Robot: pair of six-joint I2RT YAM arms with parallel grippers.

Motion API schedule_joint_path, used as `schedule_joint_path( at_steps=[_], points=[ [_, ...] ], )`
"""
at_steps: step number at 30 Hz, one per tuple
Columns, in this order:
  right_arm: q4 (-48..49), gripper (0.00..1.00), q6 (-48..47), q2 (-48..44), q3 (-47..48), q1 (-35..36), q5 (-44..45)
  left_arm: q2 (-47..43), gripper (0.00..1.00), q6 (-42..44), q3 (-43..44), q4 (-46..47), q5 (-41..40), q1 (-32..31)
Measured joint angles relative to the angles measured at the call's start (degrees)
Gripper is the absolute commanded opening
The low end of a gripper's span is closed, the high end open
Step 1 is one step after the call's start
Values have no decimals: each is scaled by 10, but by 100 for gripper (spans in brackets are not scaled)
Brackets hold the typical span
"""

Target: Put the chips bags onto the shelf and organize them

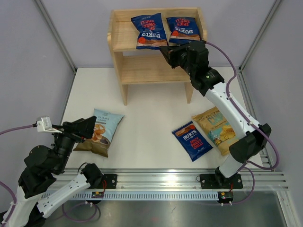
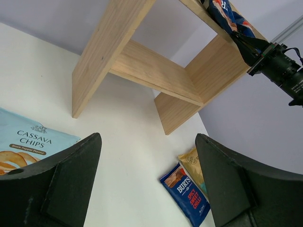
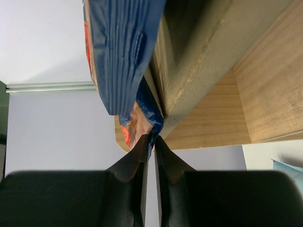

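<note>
The wooden shelf (image 1: pixel 142 71) stands at the back. Two dark blue Burts bags lie on its top tier, a left one (image 1: pixel 149 30) and a right one (image 1: pixel 183 29). My right gripper (image 1: pixel 165 49) is at the top tier's front edge, shut on the left bag's overhanging lower edge (image 3: pixel 142 118). My left gripper (image 1: pixel 87 127) is open and empty, high above the table, well clear of the pale blue-white cassava bag (image 1: pixel 105 128). A third dark blue bag (image 1: pixel 191 140) and the tan-yellow bag (image 1: pixel 215 127) lie flat on the table at the right.
The shelf's lower tier (image 2: pixel 156 75) holds nothing. A grey wall and metal frame posts (image 1: pixel 57 35) enclose the white table. An aluminium rail (image 1: pixel 189 182) with the arm bases runs along the near edge.
</note>
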Motion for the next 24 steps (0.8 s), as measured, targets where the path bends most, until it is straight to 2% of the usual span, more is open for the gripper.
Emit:
schedule_joint_path(
  at_steps=[10,15,22,23,24],
  points=[
    [9,15,42,0,-1,19,85,0,83,0,0,-2,0,0],
    [21,20,55,0,-9,35,118,-3,83,0,0,-5,0,0],
    [32,39,56,0,-9,58,128,-5,83,1,0,-12,0,0],
    [33,49,55,0,-9,60,129,-5,83,1,0,-13,0,0],
    [33,54,55,-1,-10,61,131,-5,83,1,0,-13,0,0]
  ],
)
